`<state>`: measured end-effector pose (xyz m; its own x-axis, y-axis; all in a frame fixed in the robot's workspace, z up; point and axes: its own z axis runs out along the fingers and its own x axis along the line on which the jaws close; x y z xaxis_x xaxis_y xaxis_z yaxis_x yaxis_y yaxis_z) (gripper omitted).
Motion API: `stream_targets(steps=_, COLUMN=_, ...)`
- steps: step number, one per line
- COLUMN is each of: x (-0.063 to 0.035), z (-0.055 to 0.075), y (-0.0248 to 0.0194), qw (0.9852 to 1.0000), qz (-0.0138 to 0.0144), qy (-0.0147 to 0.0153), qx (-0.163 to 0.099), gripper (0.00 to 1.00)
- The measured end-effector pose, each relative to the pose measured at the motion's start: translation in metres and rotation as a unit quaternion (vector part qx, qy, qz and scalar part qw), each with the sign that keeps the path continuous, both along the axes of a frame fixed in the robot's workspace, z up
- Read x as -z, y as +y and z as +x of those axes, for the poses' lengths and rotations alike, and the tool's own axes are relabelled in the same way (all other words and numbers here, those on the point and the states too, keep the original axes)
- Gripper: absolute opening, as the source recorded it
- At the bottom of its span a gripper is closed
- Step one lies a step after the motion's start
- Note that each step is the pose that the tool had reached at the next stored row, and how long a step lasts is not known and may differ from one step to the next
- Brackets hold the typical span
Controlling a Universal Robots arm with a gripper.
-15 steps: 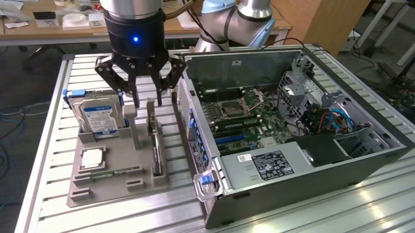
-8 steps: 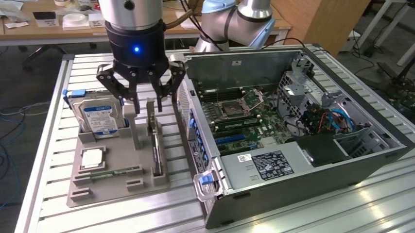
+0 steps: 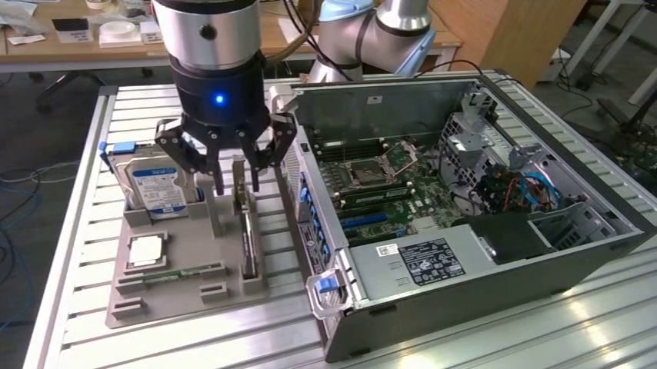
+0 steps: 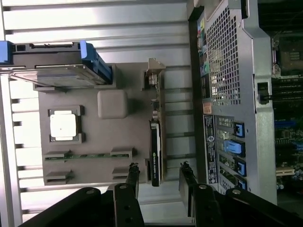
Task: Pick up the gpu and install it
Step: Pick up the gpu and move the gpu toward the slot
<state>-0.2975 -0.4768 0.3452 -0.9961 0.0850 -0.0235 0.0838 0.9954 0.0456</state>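
Observation:
The gpu [image 3: 246, 234] is a thin dark card standing on edge in a slot of the grey holder [image 3: 175, 296], with its silvery bracket at the far end. My gripper [image 3: 238, 183] hangs open right over it, one finger on each side of the card, with a gap showing between each finger and the card. In the wrist view the gpu [image 4: 155, 142] runs lengthwise between the two black fingertips [image 4: 134, 169], and my gripper [image 4: 159, 168] holds nothing. The open computer case [image 3: 462, 192] lies on its side at the exterior view's right, motherboard exposed.
The holder also carries a silver hard drive [image 3: 159, 188] with blue rails, a processor [image 3: 144, 250] and a green memory stick [image 3: 180, 273]. The case's rear wall [image 4: 227, 71] stands close beside the gpu. All rest on a ribbed metal table [image 3: 575, 330].

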Motion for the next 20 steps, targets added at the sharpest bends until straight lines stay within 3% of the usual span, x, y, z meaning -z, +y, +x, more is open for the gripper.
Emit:
stream_targets(steps=10, x=0.0179, z=0.001, y=0.0001, qw=1.0000, qz=0.0002, qy=0.0000, qx=0.000, gripper=0.47)
stream_targets(steps=14, x=0.0186, z=0.001, y=0.0001, qw=1.0000, qz=0.0000, qy=0.0001, qx=0.000, gripper=0.47)
stream_targets(steps=20, x=0.0289, z=0.001, y=0.0008, qw=1.0000, qz=0.0001, qy=0.0000, qx=0.000, gripper=0.47)
